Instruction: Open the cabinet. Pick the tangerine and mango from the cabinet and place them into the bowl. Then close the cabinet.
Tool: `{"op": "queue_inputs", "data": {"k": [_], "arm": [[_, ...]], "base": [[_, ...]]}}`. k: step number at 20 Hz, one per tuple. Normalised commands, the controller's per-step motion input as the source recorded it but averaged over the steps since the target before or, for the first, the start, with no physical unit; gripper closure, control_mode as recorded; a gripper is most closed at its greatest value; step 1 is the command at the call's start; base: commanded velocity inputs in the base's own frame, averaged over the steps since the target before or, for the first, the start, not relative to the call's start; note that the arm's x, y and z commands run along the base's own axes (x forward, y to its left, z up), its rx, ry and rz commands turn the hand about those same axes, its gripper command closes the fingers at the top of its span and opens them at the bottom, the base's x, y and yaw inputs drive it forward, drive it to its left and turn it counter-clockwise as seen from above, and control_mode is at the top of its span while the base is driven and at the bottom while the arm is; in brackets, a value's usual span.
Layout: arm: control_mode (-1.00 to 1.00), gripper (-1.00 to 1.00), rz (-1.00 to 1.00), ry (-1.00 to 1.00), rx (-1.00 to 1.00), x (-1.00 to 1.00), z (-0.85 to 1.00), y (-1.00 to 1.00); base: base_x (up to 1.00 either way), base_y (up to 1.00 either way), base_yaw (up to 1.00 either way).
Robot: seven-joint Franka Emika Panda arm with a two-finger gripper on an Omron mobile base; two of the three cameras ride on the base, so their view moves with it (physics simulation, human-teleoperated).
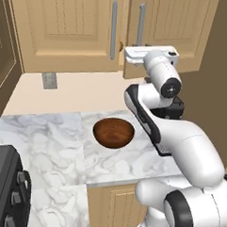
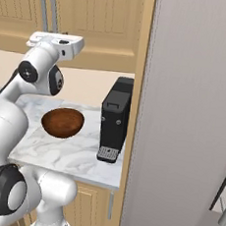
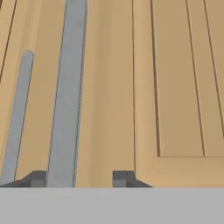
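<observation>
The cabinet [image 1: 68, 28] has two tan panelled doors with silver bar handles. Its right door [image 3: 175, 87] looks pulled slightly ajar, the left door shut. My gripper [image 3: 80, 178] is open, its two fingertips either side of the right door's handle [image 3: 65, 96] without closing on it; the left door's handle [image 3: 17, 113] lies further back. The hand [image 1: 151, 53] is raised in front of the doors' lower part [image 2: 55, 42]. The bowl [image 1: 113, 133], dark brown and empty, sits on the marble counter [image 2: 62, 122] below the hand. The tangerine and mango are hidden behind the doors.
A black coffee machine [image 2: 115, 117] stands on the counter right of the bowl. A tall grey panel [image 2: 193, 118] walls off the right side. A dark appliance with knobs [image 1: 5, 190] sits at the front left. A wall outlet [image 1: 49, 80] is under the cabinet.
</observation>
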Motion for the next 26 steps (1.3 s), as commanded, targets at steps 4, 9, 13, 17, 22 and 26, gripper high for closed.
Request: {"op": "queue_inputs", "data": {"k": [4, 9, 13, 17, 22, 26], "arm": [[-1.00, 1.00, 0.00, 0.00, 0.05, -0.32, 0.50, -1.00], [-1.00, 1.00, 0.00, 0.00, 0.08, -0.29, 0.52, -1.00], [-1.00, 1.00, 0.00, 0.00, 0.13, -0.27, 0.40, -1.00], [-1.00, 1.00, 0.00, 0.00, 0.16, -0.25, 0.30, -1.00], [-1.00, 1.00, 0.01, 0.00, 0.17, -0.16, 0.34, -1.00], [-1.00, 1.00, 0.08, 0.00, 0.16, -0.21, 0.31, -1.00]], "base": [[0.00, 0.00, 0.00], [0.00, 0.00, 0.00], [0.00, 0.00, 0.00], [0.00, 0.00, 0.00], [0.00, 0.00, 0.00], [0.00, 0.00, 0.00]]}}
